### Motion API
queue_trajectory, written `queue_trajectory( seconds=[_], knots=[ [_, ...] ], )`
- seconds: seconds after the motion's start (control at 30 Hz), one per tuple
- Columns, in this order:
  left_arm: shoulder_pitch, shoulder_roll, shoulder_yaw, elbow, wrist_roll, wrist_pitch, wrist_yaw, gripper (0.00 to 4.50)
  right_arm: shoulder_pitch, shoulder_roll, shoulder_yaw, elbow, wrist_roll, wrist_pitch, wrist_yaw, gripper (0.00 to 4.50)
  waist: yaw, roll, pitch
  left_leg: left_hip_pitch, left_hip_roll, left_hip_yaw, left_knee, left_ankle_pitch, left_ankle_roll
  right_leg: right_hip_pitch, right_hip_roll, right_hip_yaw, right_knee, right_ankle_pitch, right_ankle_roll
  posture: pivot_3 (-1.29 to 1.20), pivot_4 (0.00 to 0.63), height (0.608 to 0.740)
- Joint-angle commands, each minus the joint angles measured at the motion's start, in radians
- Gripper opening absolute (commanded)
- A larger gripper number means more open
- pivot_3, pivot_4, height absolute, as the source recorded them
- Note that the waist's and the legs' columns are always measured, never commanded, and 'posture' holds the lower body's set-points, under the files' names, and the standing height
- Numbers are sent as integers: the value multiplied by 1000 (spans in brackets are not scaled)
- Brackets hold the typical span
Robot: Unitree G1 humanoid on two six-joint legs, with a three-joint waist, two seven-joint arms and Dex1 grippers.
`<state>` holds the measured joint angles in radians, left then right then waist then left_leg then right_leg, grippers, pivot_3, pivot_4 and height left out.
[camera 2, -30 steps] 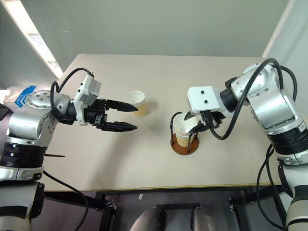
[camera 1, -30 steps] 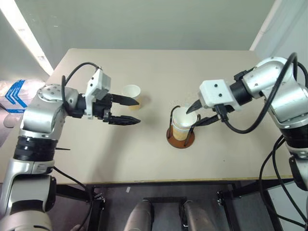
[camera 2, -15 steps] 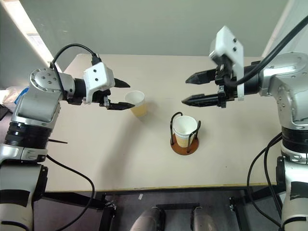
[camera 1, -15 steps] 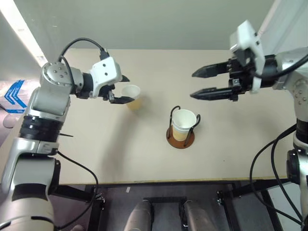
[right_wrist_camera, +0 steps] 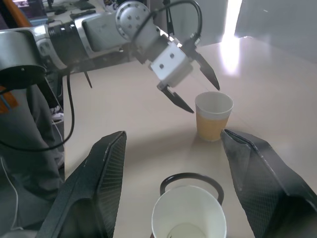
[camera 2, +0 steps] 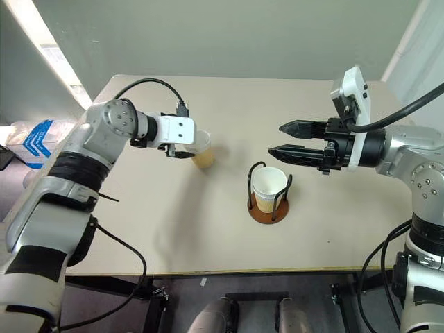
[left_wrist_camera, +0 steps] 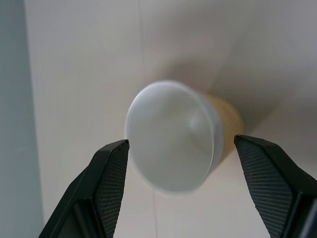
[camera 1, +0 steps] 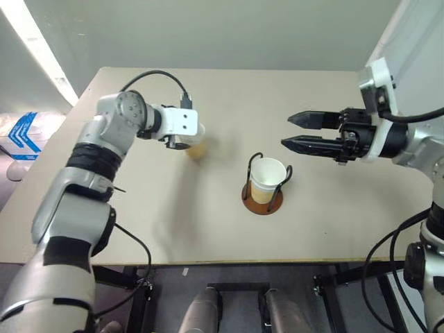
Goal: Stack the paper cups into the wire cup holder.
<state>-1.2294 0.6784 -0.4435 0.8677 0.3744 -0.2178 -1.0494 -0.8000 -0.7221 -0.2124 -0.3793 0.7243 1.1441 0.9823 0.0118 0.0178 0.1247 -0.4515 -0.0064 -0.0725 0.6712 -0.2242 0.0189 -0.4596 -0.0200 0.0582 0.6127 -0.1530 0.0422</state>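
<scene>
Now: left gripper (right_wrist_camera: 190,82) reached out over the table (camera 1: 139,229), angled down at the loose paper cup (camera 1: 196,144); fingers spread wide, one either side of the rim, not touching. Cup upright, mouth open, standing toward the table's left-rear part, well in from the edges. Right gripper (camera 1: 295,130) held level above the table, pointing left, fingers parted and holding nothing; raised clear above and to the right of the wire holder (camera 1: 262,198). Holder near table centre, round brown base, two black wire loops upright, stacked cups (camera 1: 267,177) seated between them. Bare tabletop all around holder and loose cup; wide open stretch toward front edge and right side.
</scene>
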Motion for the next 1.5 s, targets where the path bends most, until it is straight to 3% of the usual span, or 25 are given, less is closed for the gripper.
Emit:
queue_trajectory(
  seconds=[0.03, 0.2, 0.23, 0.3, 0.43, 0.57, 0.6, 0.8, 0.93, 1.0, 1.1, 1.27, 1.5],
  knots=[
    [-51, -20, -3, 72, 34, -48, 23, 3727, -6, -33, -31, -33, 46, -7, -29, 3197, 0, 0, 0, 0, 0, 0, 0, 0, 0, 0, 0, 0, 0, 0, 1, 0, 150, 740],
    [-72, -57, -25, 187, 83, -83, 53, 3727, 16, -54, -39, -40, 75, -34, -55, 3197, 0, 0, 0, -1, 0, 0, 0, 0, 0, 0, 0, 0, 0, 1, 2, 0, 150, 740],
    [-77, -61, -29, 209, 94, -92, 68, 3547, 23, -57, -41, -44, 79, -42, -59, 3228, 0, 0, 0, 0, 0, 0, 1, 0, 0, 0, 0, 0, 0, 1, 2, 0, 150, 740],
    [-83, -66, -32, 242, 103, -120, 82, 3082, 38, -58, -46, -52, 86, -68, -63, 3241, 0, 0, 0, -1, 0, 0, 1, 0, 0, 0, 0, 0, 0, 1, 2, 0, 150, 740],
    [-93, -79, -24, 288, 96, -152, 55, 1634, 68, -72, -53, -61, 105, -109, -56, 3241, 2, 0, 0, -2, 0, 0, 3, 0, 0, 0, 1, 0, 0, 2, 3, 0, 150, 740],
    [-109, -87, 8, 293, 45, -162, -43, 105, 114, -154, -45, -51, 113, -151, 31, 3241, 10, 0, 0, -4, 0, 0, 7, -1, 2, 0, 0, -1, 0, 3, 5, 0, 150, 740],
    [-116, -87, 20, 286, 28, -162, -77, 19, 122, -184, -41, -42, 114, -158, 56, 3241, 12, 0, 0, -4, -1, 0, 8, -1, 2, 1, 0, -1, 0, 2, 5, 0, 150, 740],
    [-145, -88, 105, 186, -112, -120, -329, 19, 159, -312, -10, 5, 64, -234, 145, 3241, 13, 0, 0, -5, -1, 1, 11, -3, 4, 2, 0, 1, -1, 0, 0, 0, 150, 740],
    [-157, -100, 156, 32, -224, -14, -485, 19, 170, -366, -36, 23, 117, -195, 184, 3241, 12, 0, 0, -4, -1, 2, 11, -3, 5, 2, 0, 1, -1, 0, 1, 0, 150, 740],
    [-174, -114, 170, -55, -285, 56, -541, 0, 175, -397, -47, 17, 133, -179, 197, 3594, 13, 0, 0, -5, 0, 3, 11, -3, 5, 2, 0, 1, -1, 0, 3, 0, 150, 740],
    [-191, -128, 160, -145, -370, 155, -565, 0, 186, -423, -57, -2, 141, -181, 191, 4471, 13, 0, 0, -5, 0, 3, 12, -3, 6, 2, 0, 1, -1, 0, 4, 0, 150, 740],
    [-232, -154, 91, -223, -508, 252, -565, 0, 232, -456, -115, -60, 171, -171, 172, 4490, 13, 0, 0, -4, 0, 5, 12, -4, 7, 3, -1, 2, -1, 1, 7, 0, 150, 740],
    [-262, -183, -55, -227, -637, 245, -565, 0, 243, -500, -261, -94, 368, -10, 79, 4490, 14, 0, 0, -3, 0, 7, 13, -5, 8, 5, -2, 2, -2, 2, 11, 0, 150, 740]
  ],
)
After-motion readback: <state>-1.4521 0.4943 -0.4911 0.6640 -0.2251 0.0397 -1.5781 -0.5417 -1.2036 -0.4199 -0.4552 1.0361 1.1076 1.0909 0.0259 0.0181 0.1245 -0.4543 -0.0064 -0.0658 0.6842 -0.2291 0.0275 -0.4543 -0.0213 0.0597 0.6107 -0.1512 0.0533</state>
